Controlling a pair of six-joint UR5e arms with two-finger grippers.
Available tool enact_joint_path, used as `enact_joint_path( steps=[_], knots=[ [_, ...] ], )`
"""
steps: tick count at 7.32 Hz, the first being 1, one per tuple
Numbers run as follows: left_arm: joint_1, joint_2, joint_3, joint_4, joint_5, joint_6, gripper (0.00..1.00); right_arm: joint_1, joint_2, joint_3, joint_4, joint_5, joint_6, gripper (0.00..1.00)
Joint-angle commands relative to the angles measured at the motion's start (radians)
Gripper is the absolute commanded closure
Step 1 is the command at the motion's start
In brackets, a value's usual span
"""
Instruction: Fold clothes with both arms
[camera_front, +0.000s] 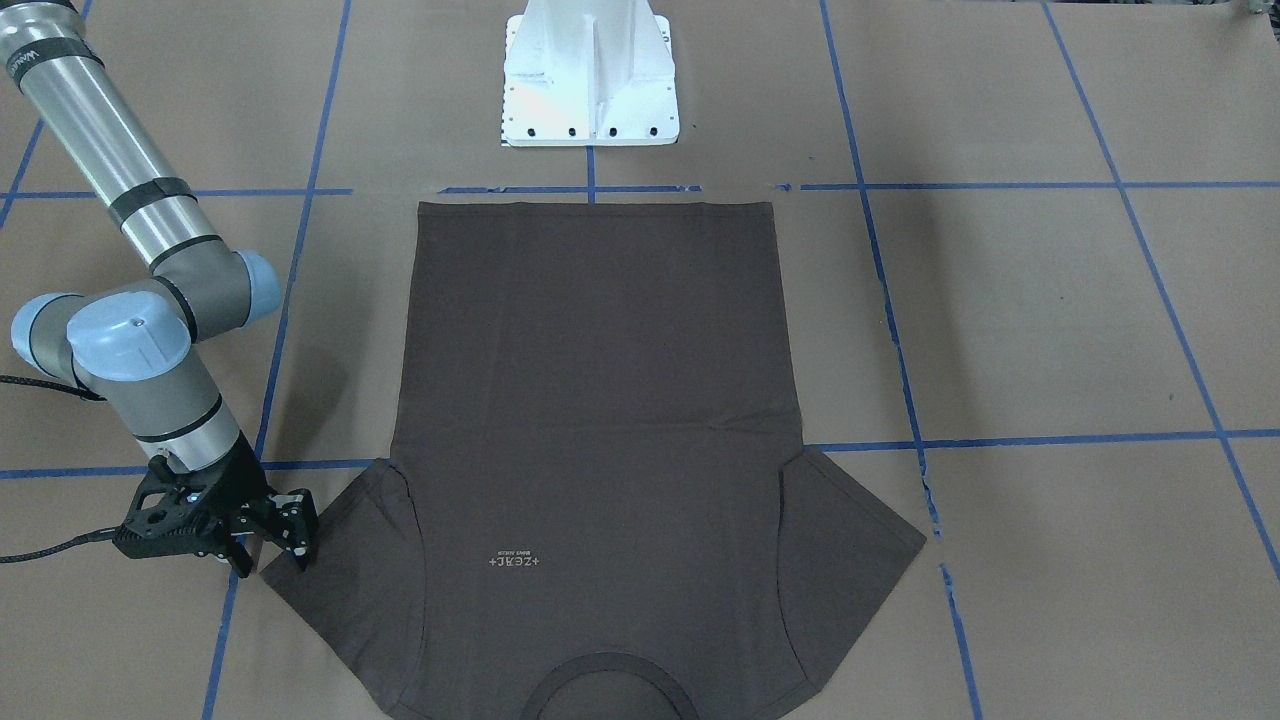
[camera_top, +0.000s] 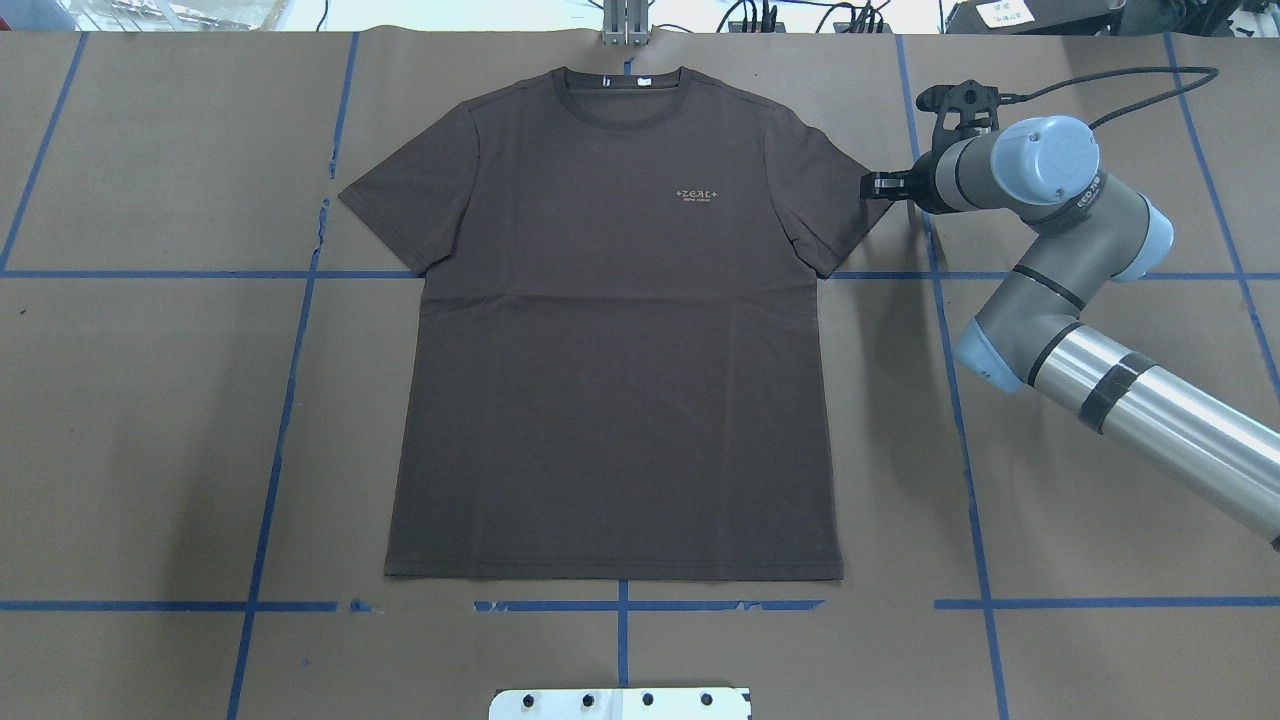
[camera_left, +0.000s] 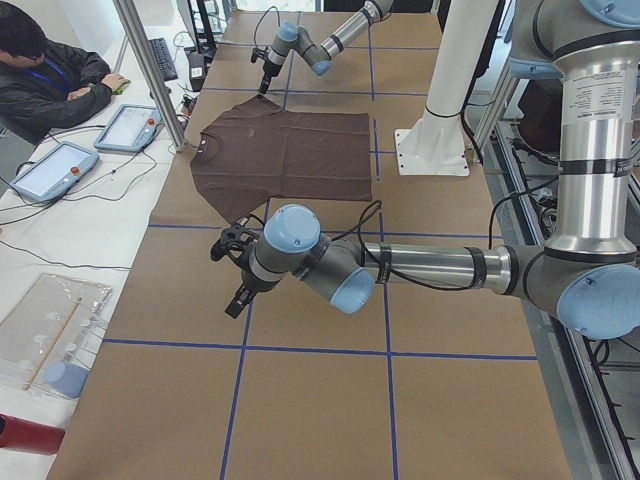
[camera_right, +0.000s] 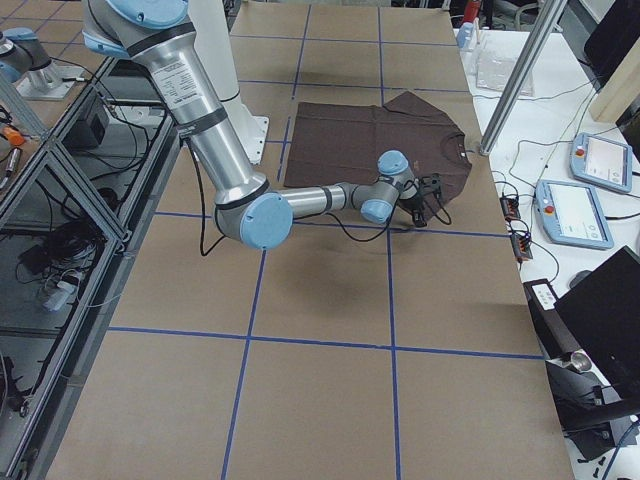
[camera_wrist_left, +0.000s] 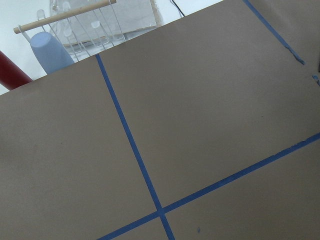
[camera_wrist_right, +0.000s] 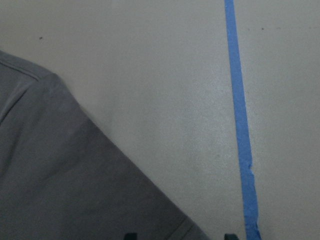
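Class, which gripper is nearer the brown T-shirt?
Right. The right gripper is at a sleeve tip of the T-shirt; the left gripper hangs over bare paper, well clear.

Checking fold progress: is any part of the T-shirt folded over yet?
No, the brown T-shirt lies flat and fully spread, nothing folded over.

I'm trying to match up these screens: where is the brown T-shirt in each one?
Front-facing: T-shirt centre, collar at bottom edge.
Overhead: T-shirt centre, collar at top.
Left side: T-shirt upper middle, far off.
Right side: T-shirt upper middle.
Left wrist: not visibly in it.
Right wrist: T-shirt lower left, one sleeve only.
Shared landmark, fixed views: white pedestal base beyond the hem.
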Motion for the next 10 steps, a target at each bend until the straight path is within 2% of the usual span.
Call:
enact_joint_path(
  steps=[1,4,6,7,8,10],
  knots=[
    [0.0,0.0,0.0,0.0,0.0,0.0,0.0,-0.001,0.0,0.0,-0.003,-0.002,0.0,0.35],
    [0.0,0.0,0.0,0.0,0.0,0.0,0.0,-0.007,0.0,-0.003,-0.003,-0.019,0.0,0.36],
    [0.0,0.0,-0.001,0.0,0.0,0.0,0.0,-0.008,0.001,-0.008,-0.003,-0.022,0.0,0.44],
    [0.0,0.0,0.0,0.0,0.0,0.0,0.0,-0.008,0.001,-0.009,-0.003,-0.022,0.0,0.65],
    [0.0,0.0,0.0,0.0,0.0,0.0,0.0,-0.008,0.004,-0.008,-0.003,-0.022,0.0,1.0],
    [0.0,0.0,0.0,0.0,0.0,0.0,0.0,-0.007,0.018,-0.008,-0.007,-0.022,-0.009,1.0]
  ],
)
